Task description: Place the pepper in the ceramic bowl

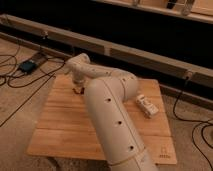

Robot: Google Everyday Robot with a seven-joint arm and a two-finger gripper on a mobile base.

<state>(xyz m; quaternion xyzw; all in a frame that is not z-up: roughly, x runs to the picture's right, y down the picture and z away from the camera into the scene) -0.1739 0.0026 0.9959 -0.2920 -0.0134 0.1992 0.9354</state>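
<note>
- Writing first: the only thing close to a label is a small dark mark (162, 153) printed near the table's (60, 131) front right corner. It's way too small for me to read.
- A small white box (146, 106) lies by the table's right edge, turned at a slant to that edge. There are some darker marks on its top, but I can't read those either.
- The end effector (76, 88) is down at the table's far left corner, right at the wood surface. Can't tell whether it's spread or pressed together, since the wrist blocks it.
- The pepper (77, 91), as far as I can make out, is the little dark reddish bit right under the end effector's tip, on the table near that far left corner. It's touching the end effector or just about.
- So little of it shows that I can't say which way its long axis runs or where its tip points.
- The big white arm (107, 117) runs from the table's front edge diagonally back to that far left corner. It has a row of dark round holes along it and covers most of the table's middle.
- Off the table's left side, on the floor, there's a black box (30, 65) with cables (11, 79) snaking around it.
</note>
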